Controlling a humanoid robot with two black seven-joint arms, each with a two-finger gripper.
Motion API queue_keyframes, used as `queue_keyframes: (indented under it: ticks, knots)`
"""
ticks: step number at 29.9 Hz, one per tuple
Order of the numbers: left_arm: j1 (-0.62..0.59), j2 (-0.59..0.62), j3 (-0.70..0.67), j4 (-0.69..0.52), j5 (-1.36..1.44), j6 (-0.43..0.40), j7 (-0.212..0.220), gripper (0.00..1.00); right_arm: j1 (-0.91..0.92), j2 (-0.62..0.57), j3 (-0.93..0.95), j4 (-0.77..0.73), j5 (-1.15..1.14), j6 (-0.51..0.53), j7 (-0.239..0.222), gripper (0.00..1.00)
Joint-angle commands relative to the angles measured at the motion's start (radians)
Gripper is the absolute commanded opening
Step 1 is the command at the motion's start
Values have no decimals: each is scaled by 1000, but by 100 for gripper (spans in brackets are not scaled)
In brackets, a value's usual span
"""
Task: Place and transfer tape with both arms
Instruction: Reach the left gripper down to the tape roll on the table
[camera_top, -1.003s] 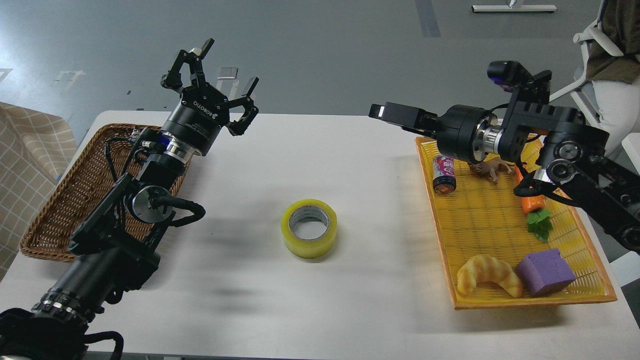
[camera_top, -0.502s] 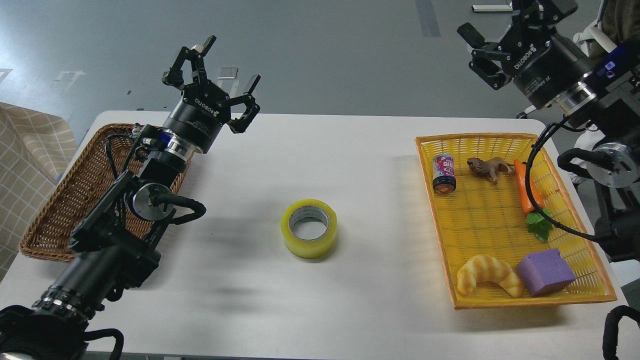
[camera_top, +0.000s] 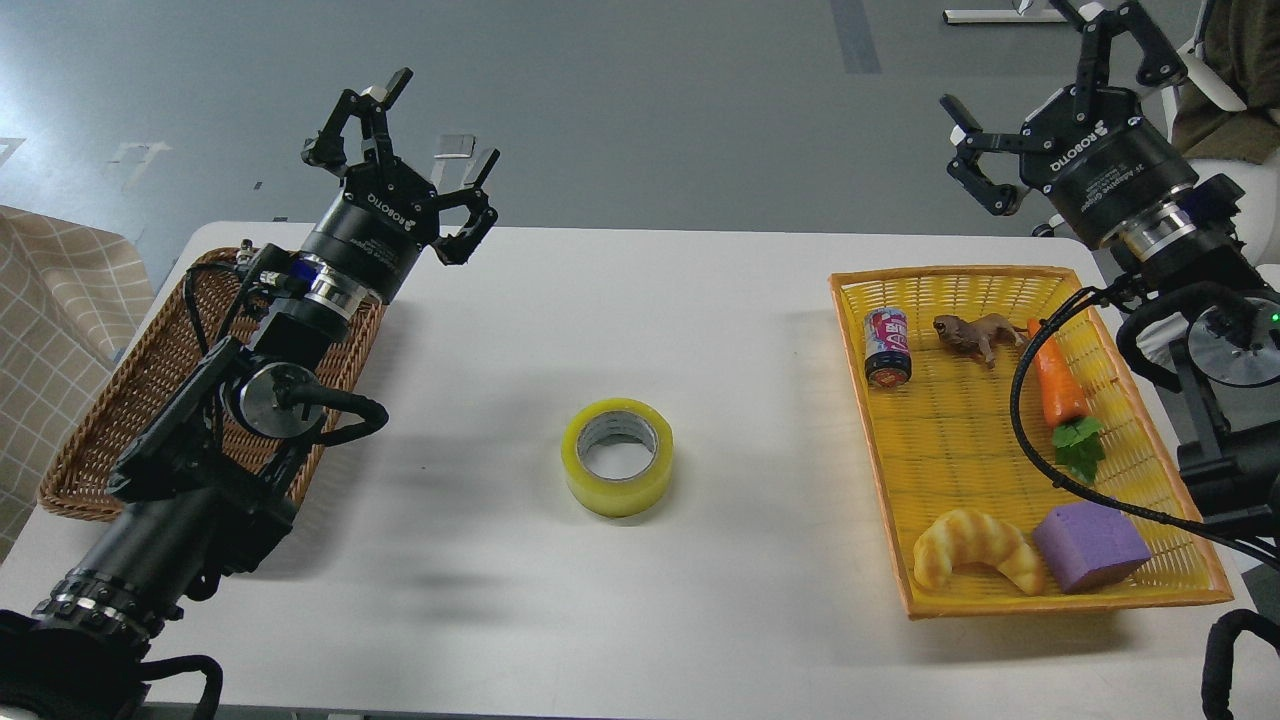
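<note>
Tape (camera_top: 617, 470) sits flat, core up, mid-worktop (camera_top: 640, 330) between the brown wicker basket (camera_top: 120, 420) and the yellow tray (camera_top: 1000, 440), while the left gripper (camera_top: 400, 135) and right gripper (camera_top: 1060, 90) both hang up high, well away, fingers spread and holding nothing.

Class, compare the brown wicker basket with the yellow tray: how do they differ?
The wicker basket is brown woven cane, at the table's left, nothing seen in it; the yellow tray is bright plastic mesh, at the right, holding toys. Both are shallow and rectangular.
</note>
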Motion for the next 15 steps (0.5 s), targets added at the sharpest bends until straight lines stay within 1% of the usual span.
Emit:
queue_keyframes:
  ticks: [1, 4, 8, 12, 15]
  knots:
    - [1, 10, 0, 0, 0, 0, 0, 98, -29, 1, -13, 12, 19, 0, -3, 100]
    - [-4, 24, 15, -2, 6, 0, 2, 98, -39, 1, -14, 38, 21, 0, -1, 100]
    - [-53, 73, 122, -3, 81, 0, -14, 98, -53, -1, -11, 47, 22, 0, 0, 100]
    - [-87, 101, 138, -3, 199, 0, -15, 98, -78, -2, -8, 61, 22, 0, 0, 100]
    - [-111, 114, 146, -11, 330, 0, -34, 98, -99, -5, -2, 72, 22, 0, 2, 100]
